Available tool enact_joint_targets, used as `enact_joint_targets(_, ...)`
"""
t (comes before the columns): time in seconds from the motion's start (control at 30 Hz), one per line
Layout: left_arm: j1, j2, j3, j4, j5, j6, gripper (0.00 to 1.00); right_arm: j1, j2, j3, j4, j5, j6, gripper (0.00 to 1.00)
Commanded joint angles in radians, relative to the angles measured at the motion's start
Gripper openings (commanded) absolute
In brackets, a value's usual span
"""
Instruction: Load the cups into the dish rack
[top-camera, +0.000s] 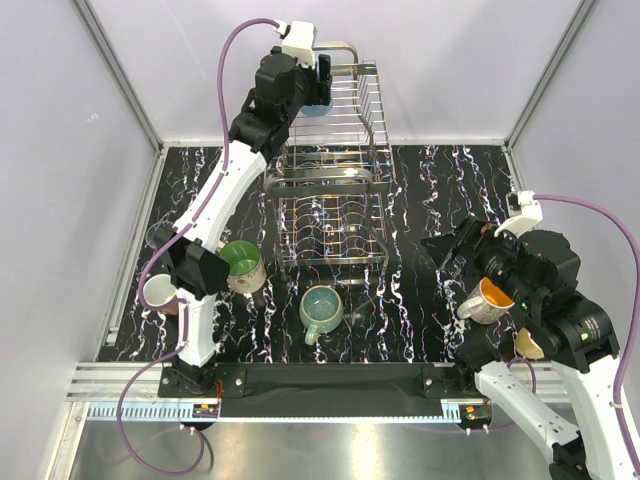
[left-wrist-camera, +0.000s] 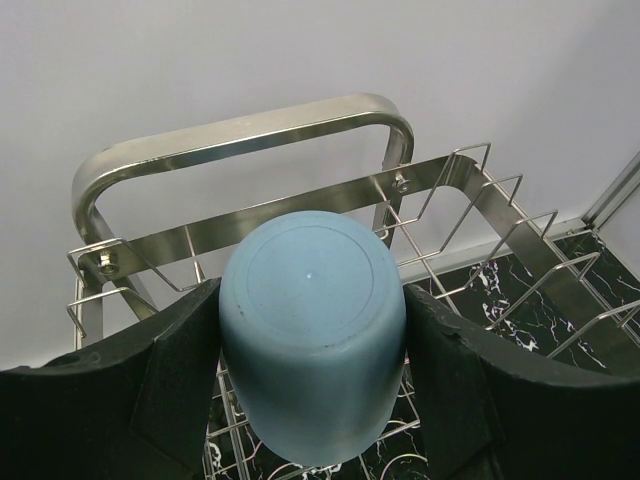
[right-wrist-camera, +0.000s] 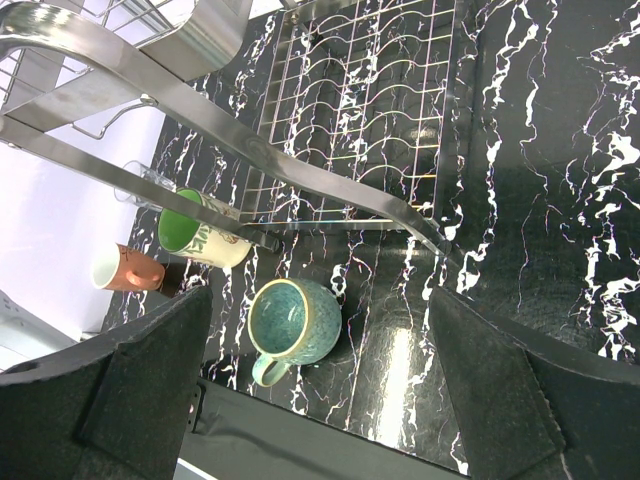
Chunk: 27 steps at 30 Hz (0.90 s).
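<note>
Left gripper (left-wrist-camera: 312, 340) clamped on sides of inverted light blue smooth-walled tumbler (left-wrist-camera: 310, 290), held over upper basket of tall chrome wire dish rack (left-wrist-camera: 240, 130); judged light, rigid, slippery, best gripped mid-wall; right gripper (right-wrist-camera: 320, 380) jaws apart, empty.
</note>
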Motion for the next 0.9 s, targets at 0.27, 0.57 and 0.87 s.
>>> enact_joint_targets(0.27, 0.0, -0.028, 0.003, 0.048, -0.014, 0.008, 0.82, 0.004, -0.012, -0.005, 0.027, 0.017, 0.004, 0.97)
enact_joint_targets(0.57, -0.005, -0.163, 0.038, 0.026, 0.043, -0.03, 0.93, 0.004, -0.007, 0.006, 0.03, 0.008, 0.004, 0.97)
enact_joint_targets(0.87, -0.026, -0.572, -0.233, -0.038, -0.023, -0.042, 0.94, 0.004, 0.0, -0.008, 0.036, -0.018, -0.009, 0.97)
